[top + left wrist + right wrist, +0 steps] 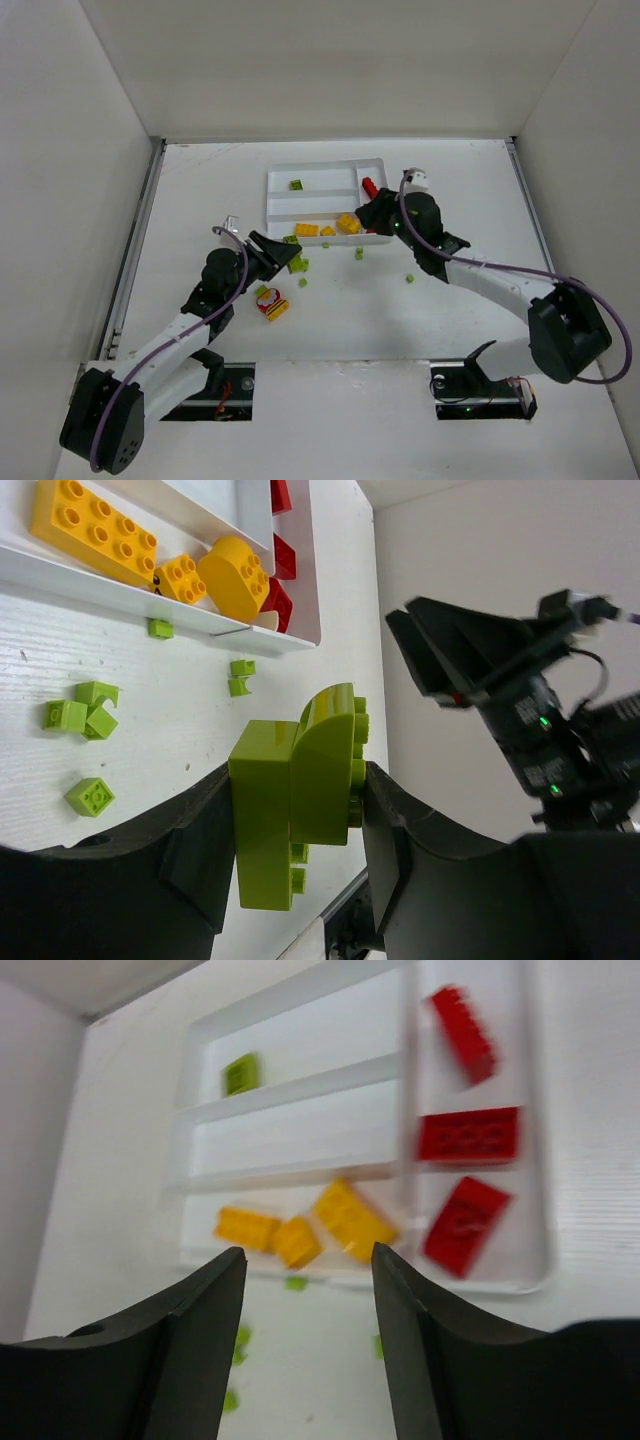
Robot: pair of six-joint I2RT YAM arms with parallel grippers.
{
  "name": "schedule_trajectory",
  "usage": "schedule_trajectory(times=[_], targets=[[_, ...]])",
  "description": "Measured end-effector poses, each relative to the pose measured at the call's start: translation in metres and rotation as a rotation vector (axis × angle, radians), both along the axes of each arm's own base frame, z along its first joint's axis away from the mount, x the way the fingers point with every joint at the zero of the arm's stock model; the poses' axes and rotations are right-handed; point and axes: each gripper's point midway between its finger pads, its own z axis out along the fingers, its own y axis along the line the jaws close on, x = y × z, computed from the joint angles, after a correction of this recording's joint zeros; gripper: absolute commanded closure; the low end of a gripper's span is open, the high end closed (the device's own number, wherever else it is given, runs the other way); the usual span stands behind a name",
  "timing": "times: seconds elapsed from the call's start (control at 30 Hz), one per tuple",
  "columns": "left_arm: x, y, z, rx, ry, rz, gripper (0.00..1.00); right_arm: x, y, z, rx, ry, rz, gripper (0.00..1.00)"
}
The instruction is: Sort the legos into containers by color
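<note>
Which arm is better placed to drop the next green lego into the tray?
Left. The left gripper grips a lime green brick close to the tray. The right gripper hangs open and empty over the tray.

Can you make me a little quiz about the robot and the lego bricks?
1. True or false: the left gripper holds a red brick.
2. How many red bricks lie in the white tray's crosswise slot?
3. Three bricks share one long slot. Their colour? A lime green, B yellow-orange, C red.
Key: 1 false, it holds lime green bricks. 2 three. 3 B, the yellow-orange bricks.
</note>
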Motion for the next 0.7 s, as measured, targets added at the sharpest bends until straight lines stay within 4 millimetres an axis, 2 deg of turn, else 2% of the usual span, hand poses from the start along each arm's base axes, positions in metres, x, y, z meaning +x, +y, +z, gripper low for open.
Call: schedule_trajectory(times=[0.13, 0.2, 0.27, 0.3, 0.37, 0.43, 0.53, 0.7], targets=[[0.001, -0.004, 0.002, 0.008, -0.004, -0.013, 0.76, -0.054, 0.062, 0.030, -0.007, -0.091, 0.236, 0.57], [0.000, -0.008, 0.003, 0.027, -0.018, -0.034, 0.76, -0.077, 0.084, 0.038, -0.001, -0.109, 0.330, 0.58], [-0.001, -0.012, 0.002, 0.053, -0.029, -0.060, 0.76, -0.088, 0.091, 0.041, 0.008, -0.110, 0.375, 0.54], [-0.003, -0.013, 0.000, 0.072, -0.034, -0.072, 0.76, -0.091, 0.092, 0.042, 0.012, -0.105, 0.388, 0.49], [-0.007, -0.015, -0.007, 0.118, -0.039, -0.097, 0.76, -0.098, 0.095, 0.041, 0.020, -0.090, 0.412, 0.30], [-0.013, -0.017, -0.017, 0.175, -0.040, -0.128, 0.77, -0.104, 0.098, 0.042, 0.030, -0.082, 0.433, 0.23], [-0.025, -0.020, -0.028, 0.263, -0.053, -0.162, 0.77, -0.115, 0.105, 0.043, 0.051, -0.058, 0.468, 0.19], [-0.039, -0.024, -0.029, 0.384, -0.140, -0.189, 0.76, -0.127, 0.124, 0.039, 0.066, -0.001, 0.511, 0.21]])
